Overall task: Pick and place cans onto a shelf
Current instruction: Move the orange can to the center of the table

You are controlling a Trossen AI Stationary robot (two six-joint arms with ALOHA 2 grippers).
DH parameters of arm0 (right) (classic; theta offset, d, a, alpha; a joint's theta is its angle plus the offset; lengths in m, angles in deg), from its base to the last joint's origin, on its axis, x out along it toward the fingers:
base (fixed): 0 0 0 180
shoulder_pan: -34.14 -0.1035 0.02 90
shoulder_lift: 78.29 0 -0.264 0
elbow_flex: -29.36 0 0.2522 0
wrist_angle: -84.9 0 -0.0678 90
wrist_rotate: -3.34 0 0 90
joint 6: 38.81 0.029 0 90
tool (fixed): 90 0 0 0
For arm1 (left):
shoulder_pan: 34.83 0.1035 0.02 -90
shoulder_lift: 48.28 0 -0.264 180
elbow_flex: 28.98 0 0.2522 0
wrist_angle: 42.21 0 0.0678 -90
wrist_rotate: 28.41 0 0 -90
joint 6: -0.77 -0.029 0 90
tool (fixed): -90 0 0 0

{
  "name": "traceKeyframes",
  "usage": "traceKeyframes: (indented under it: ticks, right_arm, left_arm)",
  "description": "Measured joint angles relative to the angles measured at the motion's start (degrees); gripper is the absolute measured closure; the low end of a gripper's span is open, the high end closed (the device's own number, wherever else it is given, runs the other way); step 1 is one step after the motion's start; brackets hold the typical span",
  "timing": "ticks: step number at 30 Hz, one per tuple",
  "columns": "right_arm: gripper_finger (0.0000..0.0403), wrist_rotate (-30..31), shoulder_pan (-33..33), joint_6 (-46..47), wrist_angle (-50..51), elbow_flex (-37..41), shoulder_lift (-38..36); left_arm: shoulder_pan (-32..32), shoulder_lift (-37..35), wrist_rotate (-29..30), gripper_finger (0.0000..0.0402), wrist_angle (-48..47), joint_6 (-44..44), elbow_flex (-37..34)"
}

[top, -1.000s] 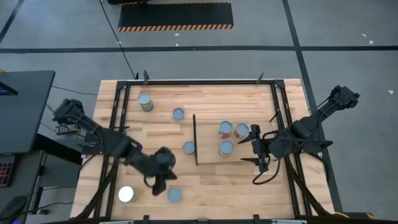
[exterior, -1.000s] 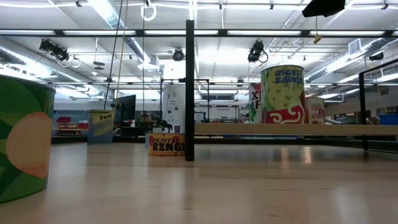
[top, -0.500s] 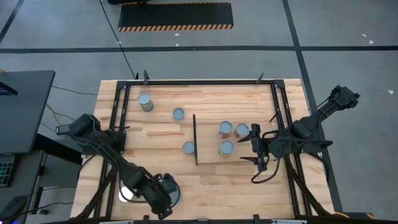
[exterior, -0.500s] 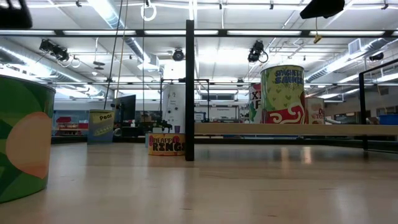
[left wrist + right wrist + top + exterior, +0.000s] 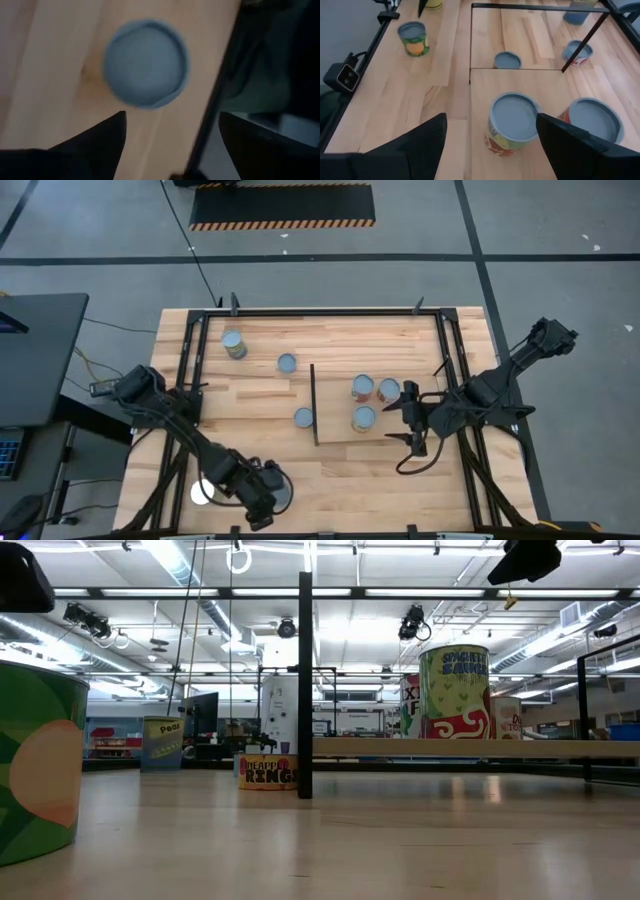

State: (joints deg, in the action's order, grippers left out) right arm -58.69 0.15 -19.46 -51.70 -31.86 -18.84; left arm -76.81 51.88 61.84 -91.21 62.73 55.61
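Note:
My left gripper (image 5: 264, 500) hangs open over the table's near edge, fingers pointing down. A blue-grey-topped can (image 5: 145, 62) stands on the table just ahead of the fingertips, untouched; the arm partly covers this can (image 5: 284, 492) in the high view. A glaring white can (image 5: 203, 492) stands to its left. Three cans (image 5: 364, 418) stand on the shelf (image 5: 385, 442), a pale panel with a dark strip (image 5: 314, 405). My right gripper (image 5: 415, 422) waits open at the shelf's right end, near one can (image 5: 512, 122).
Loose cans stand at the far left (image 5: 233, 343), beside it (image 5: 287, 363) and just left of the strip (image 5: 304, 417). A black frame rail (image 5: 190, 380) runs along the table's left side. Bare planks lie between the shelf and the near edge.
My left arm has swung from the middle of the table's left half toward the near edge and now hangs over the can there. The cans and my right arm have stayed where they were.

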Motion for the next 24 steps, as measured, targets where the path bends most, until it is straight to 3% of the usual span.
traceKeyframes:
  ticks: [3,8,17,24]
  right_arm:
    - [0.0089,-1.16,0.0,-0.02,-0.39,0.0,-0.01]
    - [0.0089,-2.22,-0.01,-1.52,-1.34,0.0,-0.14]
    - [0.0089,-2.53,-0.91,-7.2,-0.1,-4.61,-0.19]
    - [0.0089,-2.54,-2.66,-7.88,0.51,-5.92,-0.34]
  left_arm:
    - [-0.48,0.0,1.58,0.0079,-2.55,-2.9,0.0]
    - [-2.24,0.64,10.0,0.0079,-2.67,-8.93,0.0]
    - [-3.94,5.54,12.21,0.0079,3.63,-14.62,0.0]
    - [-1.65,9.71,20.81,0.008,10.34,-24.43,0.0]
